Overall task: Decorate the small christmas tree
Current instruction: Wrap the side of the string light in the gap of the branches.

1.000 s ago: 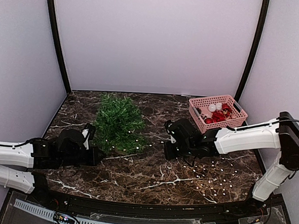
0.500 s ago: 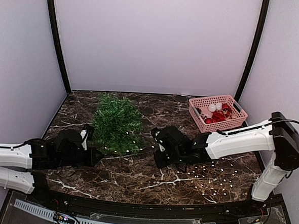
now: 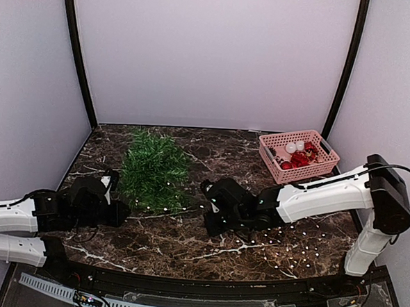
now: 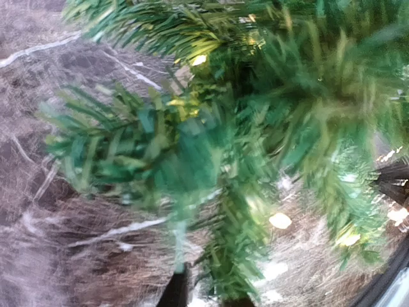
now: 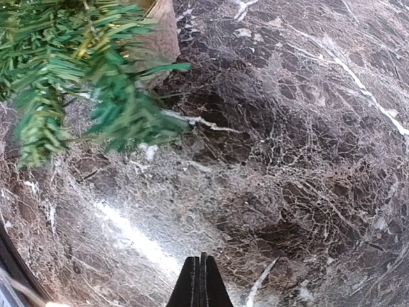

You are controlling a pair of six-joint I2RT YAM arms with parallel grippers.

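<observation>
Bench (image 3: 185, 244): dark brown marble with white veins, walled in by pale panels on 3 sides.
Light string (image 3: 283, 243): small white bulbs lie scattered over the near right part of the bench, and a thinner trail of bulbs leads left toward the tree.
Left gripper (image 4: 204, 297): low over the near left part of the bench, reaching right into the tree's near left branches. In the blurred wrist view 2 dark tips show slightly apart with needles between them. Whether they pinch a branch, I cannot tell.
Right gripper (image 5: 200, 281): low near the bench's middle, on the tree's near right side and pointing toward it. The jaws are pressed together with nothing between them, over bare marble and just short of the outer needles.
Tree (image 3: 154, 170): small, bushy and dark green, on the left half of the bench between the middle and the back edge, between the 2 grippers. Tiny lit bulbs sit along its near branches.
Tree base (image 5: 163, 32): tan, resting on the marble under the branches.
Basket (image 3: 308, 172): pink plastic lattice at the far right corner, well apart from the tree.
Ornaments (image 3: 301, 158): red pieces and 2 white balls, all inside the basket.
</observation>
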